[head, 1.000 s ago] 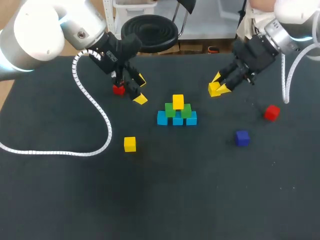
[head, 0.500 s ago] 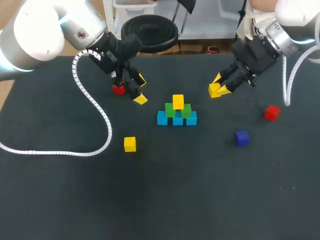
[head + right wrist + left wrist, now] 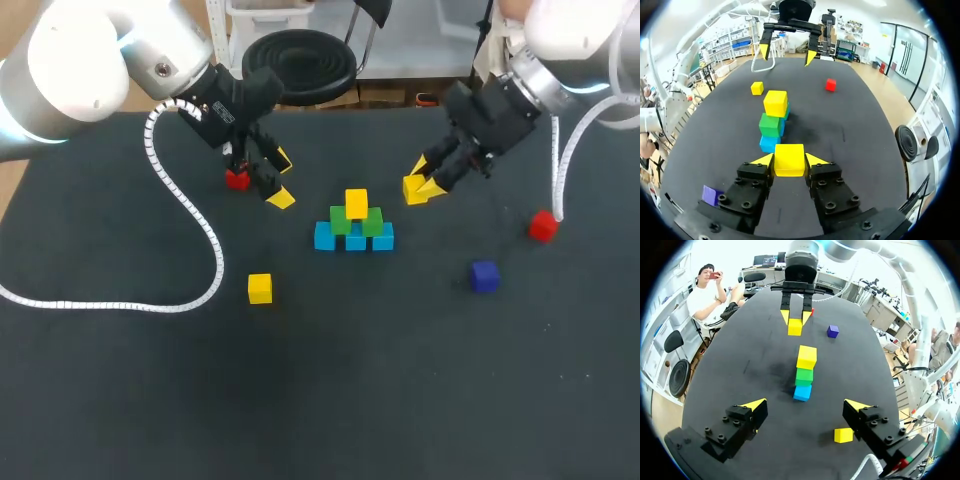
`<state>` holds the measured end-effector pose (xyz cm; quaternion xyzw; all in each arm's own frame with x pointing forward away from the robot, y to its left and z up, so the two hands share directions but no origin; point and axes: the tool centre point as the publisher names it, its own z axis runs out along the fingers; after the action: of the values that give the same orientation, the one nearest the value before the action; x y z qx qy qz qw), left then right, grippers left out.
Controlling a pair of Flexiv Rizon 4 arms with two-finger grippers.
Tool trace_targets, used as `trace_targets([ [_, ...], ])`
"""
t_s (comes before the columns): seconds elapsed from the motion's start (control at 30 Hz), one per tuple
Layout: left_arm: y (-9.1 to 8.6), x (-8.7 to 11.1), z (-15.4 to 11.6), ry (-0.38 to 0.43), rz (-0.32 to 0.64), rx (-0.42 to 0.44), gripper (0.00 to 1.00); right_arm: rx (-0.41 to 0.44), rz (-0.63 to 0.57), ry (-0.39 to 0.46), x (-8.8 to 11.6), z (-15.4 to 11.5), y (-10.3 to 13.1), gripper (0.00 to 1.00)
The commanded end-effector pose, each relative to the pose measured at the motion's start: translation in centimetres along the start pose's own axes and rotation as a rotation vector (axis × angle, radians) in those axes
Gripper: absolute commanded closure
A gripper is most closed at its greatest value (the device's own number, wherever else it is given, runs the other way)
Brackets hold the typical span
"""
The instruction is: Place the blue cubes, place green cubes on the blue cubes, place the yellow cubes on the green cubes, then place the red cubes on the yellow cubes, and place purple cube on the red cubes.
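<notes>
A pyramid stands mid-table: three blue cubes (image 3: 355, 239), two green cubes (image 3: 372, 223) on them, one yellow cube (image 3: 356, 203) on top. My right gripper (image 3: 420, 184) hovers just right of it, shut on a second yellow cube (image 3: 789, 159). In the right wrist view the pyramid's yellow top (image 3: 775, 103) lies ahead of the fingers. My left gripper (image 3: 282, 178) stands open left of the pyramid, nothing between its fingers; a red cube (image 3: 237, 179) lies beside it. Its wrist view shows the pyramid (image 3: 803, 375) ahead. A purple cube (image 3: 485, 275) and another red cube (image 3: 543, 226) lie at right.
A loose yellow cube (image 3: 260, 288) lies in front of the pyramid at left. The left arm's white coiled cable (image 3: 190, 215) trails over the table's left half. The dark table (image 3: 380, 390) stretches toward the front edge.
My right gripper has carried its yellow cube leftward, closer to the pyramid. The left arm and all loose cubes have stayed put.
</notes>
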<state>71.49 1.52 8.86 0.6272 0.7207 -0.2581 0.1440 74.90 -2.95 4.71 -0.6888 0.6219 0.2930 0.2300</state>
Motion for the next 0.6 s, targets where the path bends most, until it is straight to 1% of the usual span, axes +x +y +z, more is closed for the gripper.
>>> trace_targets([
  [0.03,0.0,0.1,0.0,-0.001,0.002,0.000,0.00,0.062,0.013,0.019,-1.1,-0.5,2.3,1.00],
  [0.2,0.0,0.1,0.0,-0.001,0.002,0.000,0.00,0.077,0.006,0.029,-2.4,-0.7,3.4,1.00],
  [0.37,0.0,0.1,0.0,-0.001,0.002,0.000,0.00,0.107,0.010,0.026,-3.2,-0.2,4.3,1.00],
  [0.43,0.0,0.1,0.0,-0.001,0.002,0.000,0.00,0.143,0.016,0.010,-3.4,-0.1,4.8,1.00],
  [0.47,0.0,0.1,0.0,-0.001,0.002,0.000,0.00,0.163,0.027,0.015,-3.5,0.1,5.0,1.00],
  [0.6,0.0,0.1,0.0,-0.001,0.002,0.000,0.00,0.242,0.055,-0.028,-3.3,0.3,5.8,1.00],
])
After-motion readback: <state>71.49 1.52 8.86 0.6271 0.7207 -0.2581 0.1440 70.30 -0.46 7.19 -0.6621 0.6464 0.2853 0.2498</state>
